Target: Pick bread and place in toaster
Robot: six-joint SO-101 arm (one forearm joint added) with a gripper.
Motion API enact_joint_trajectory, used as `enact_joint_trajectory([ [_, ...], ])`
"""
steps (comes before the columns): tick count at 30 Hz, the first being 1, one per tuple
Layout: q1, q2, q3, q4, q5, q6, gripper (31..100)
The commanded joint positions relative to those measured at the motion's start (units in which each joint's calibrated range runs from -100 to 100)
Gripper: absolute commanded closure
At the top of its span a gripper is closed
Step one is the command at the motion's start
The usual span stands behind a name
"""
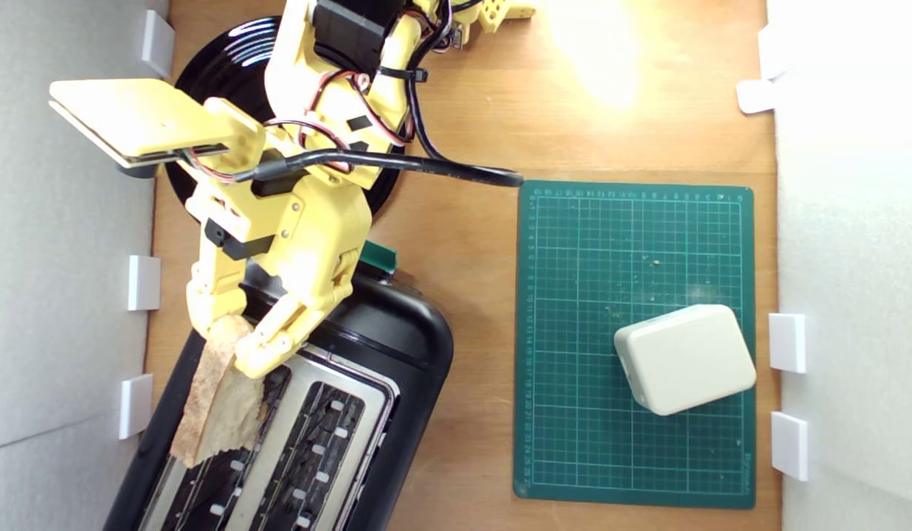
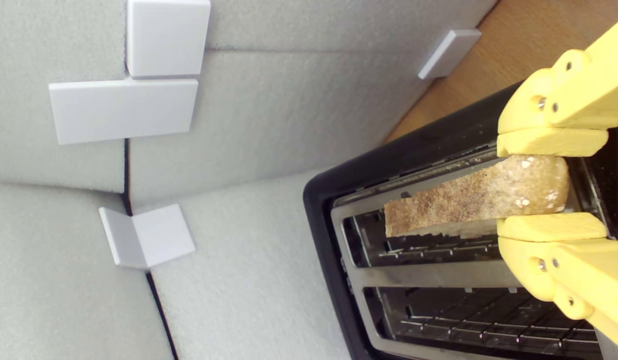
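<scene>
My yellow gripper [image 1: 238,343] is shut on the bread [image 1: 220,402], a pale wedge with a brown crust. I hold it above the black toaster [image 1: 397,346] at the exterior view's lower left. The wrist view shows the bread [image 2: 469,202] pinched edge-on between my two fingers [image 2: 551,142], hanging over the slot nearest the toaster's outer edge. The gripper [image 2: 549,185] sits just above the silver top plate [image 2: 429,275]. The second slot [image 2: 489,312] lies open beside it. A green lever knob [image 1: 378,256] pokes out beside my wrist.
A round black plate [image 1: 227,66] lies behind the arm at the exterior view's upper left. A green cutting mat [image 1: 574,332] on the wooden table carries an off-white plastic box [image 1: 685,359]. Grey foam walls [image 2: 264,125] with white brackets [image 1: 143,282] stand close beside the toaster.
</scene>
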Motion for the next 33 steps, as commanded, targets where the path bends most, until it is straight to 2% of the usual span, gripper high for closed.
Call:
enact_joint_trajectory([
  [1, -0.9, 2.4, 0.3, -0.3, 2.9, 0.1, 79.1],
  [6, -0.9, 2.5, 0.3, -0.2, 2.9, 0.2, 77.7],
  [11, -0.9, 2.4, 0.4, -0.2, 2.9, 0.3, 66.7],
  [14, -1.6, 2.2, 0.5, -0.2, 2.9, 1.0, 63.7],
  [33, -2.8, 0.9, 0.5, -1.0, 3.0, 1.2, 63.4],
])
